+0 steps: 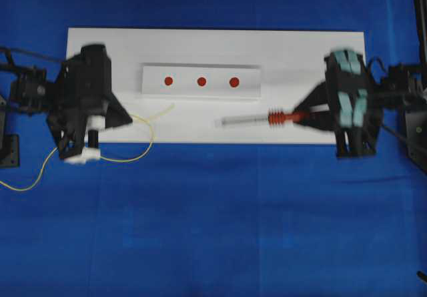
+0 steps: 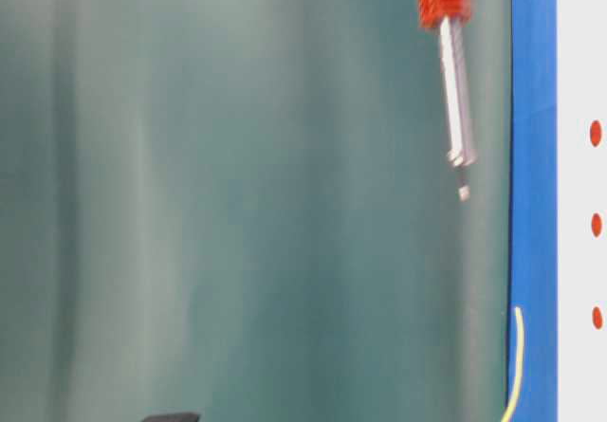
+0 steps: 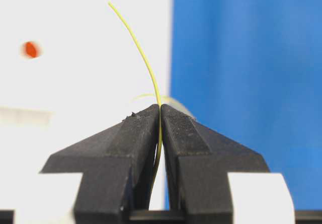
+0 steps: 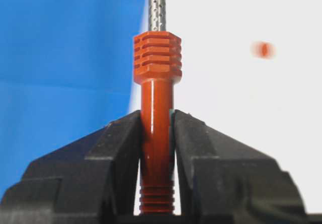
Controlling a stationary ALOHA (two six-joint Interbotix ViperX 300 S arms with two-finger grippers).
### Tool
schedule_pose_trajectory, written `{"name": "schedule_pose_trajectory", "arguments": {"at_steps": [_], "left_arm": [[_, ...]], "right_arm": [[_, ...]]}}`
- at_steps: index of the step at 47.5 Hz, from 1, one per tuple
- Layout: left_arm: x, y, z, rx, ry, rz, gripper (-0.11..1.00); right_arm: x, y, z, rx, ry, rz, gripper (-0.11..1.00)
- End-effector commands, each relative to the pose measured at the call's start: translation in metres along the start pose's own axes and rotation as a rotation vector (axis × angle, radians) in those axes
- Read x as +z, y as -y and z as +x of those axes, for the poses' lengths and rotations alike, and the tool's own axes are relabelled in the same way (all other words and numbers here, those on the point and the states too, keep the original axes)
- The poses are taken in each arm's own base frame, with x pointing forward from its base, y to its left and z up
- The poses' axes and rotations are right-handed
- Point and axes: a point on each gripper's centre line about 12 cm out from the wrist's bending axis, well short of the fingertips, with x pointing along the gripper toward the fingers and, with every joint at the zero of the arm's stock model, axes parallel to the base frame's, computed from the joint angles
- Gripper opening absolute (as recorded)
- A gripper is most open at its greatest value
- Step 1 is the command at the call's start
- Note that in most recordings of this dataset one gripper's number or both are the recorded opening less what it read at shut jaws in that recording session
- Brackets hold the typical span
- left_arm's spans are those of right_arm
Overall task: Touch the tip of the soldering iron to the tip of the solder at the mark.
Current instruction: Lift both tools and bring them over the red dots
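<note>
White board (image 1: 293, 43) on blue cloth (image 1: 213, 230); raised white strip (image 1: 153, 89) bearing three red dots (image 1: 201, 81).

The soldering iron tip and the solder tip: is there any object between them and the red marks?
Nothing visible blocks them. The soldering iron in the right gripper and the solder in the left gripper point toward each other over bare white board, beside the strip carrying the red marks.

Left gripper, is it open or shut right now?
Shut: the left gripper has its jaws pressed together, pinching the solder between them.
</note>
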Motion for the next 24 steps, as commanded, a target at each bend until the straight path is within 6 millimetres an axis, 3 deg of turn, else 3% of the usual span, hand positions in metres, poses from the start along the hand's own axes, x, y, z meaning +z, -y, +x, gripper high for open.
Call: {"name": "schedule_pose_trajectory", "arguments": {"at_steps": [1,11,24], "left_arm": [[0.011,-0.018,-0.005,0.046,0.017,-0.016,0.01],[0.004,-0.042,0.0,0.107,-0.032,-0.025,0.01],[-0.001,-0.048,0.017,0.117,-0.108,-0.031,0.01]], "right_arm": [[0.014,0.015,0.0,-0.044,0.027,0.011,0.06],[0.021,0.037,0.018,-0.106,-0.015,0.016,0.06],[0.02,0.05,0.039,-0.133,-0.08,0.026,0.06]]}}
